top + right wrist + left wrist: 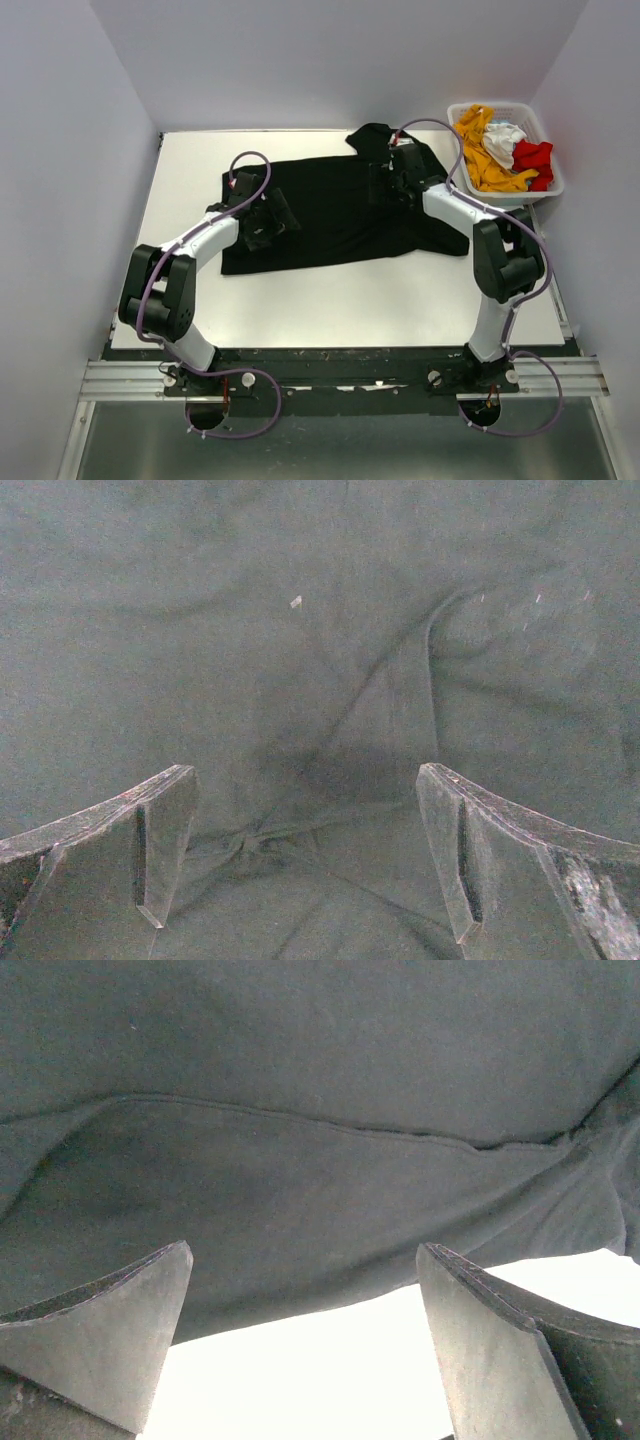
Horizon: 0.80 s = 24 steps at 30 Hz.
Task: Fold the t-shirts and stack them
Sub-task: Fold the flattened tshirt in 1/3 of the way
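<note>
Top external view: black t-shirt [340,215] spread across the worktop [400,292], left hand [265,220] and right hand [392,180] both open over it, other t-shirts [498,152] heaped in the basket [520,106] at the far right corner.

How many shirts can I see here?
4: a black shirt spread on the table, and an orange shirt, white shirt and red shirt bunched in the basket, far right. More may be buried there.

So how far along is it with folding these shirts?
Done: the black t-shirt lies spread on the table. In hand: the left gripper and right gripper stand open over it, holding nothing. Left: folding it, plus the orange-yellow shirt, white shirt and red shirt bunched in the basket.
</note>
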{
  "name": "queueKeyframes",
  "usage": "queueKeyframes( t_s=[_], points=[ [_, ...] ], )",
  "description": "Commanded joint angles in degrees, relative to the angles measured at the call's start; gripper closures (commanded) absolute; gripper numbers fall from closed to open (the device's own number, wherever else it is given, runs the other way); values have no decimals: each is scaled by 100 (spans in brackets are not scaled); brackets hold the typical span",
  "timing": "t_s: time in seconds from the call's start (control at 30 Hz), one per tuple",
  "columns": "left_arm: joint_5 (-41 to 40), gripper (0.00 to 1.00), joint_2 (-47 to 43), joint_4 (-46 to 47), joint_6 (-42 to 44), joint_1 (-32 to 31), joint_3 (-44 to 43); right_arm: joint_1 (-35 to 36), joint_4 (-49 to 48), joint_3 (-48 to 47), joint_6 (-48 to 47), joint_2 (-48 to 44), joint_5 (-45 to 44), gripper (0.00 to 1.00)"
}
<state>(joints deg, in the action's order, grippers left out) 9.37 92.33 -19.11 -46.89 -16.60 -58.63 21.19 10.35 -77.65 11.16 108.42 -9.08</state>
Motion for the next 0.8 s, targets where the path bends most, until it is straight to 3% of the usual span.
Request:
queueKeyframes(
  t_s=[0.0, 0.3, 0.77],
  points=[
    [-19, 1, 97, 187, -4, 51, 41, 3, 418, -26, 655, 246, -88, 0],
    [92, 1, 441, 253, 31, 43, 151, 4, 143, 165, 1254, 666, 437, 0],
    [-102, 1, 554, 159, 41, 43, 409, 12, -778, -1590, 1367, 1627, 1284, 0]
  ],
)
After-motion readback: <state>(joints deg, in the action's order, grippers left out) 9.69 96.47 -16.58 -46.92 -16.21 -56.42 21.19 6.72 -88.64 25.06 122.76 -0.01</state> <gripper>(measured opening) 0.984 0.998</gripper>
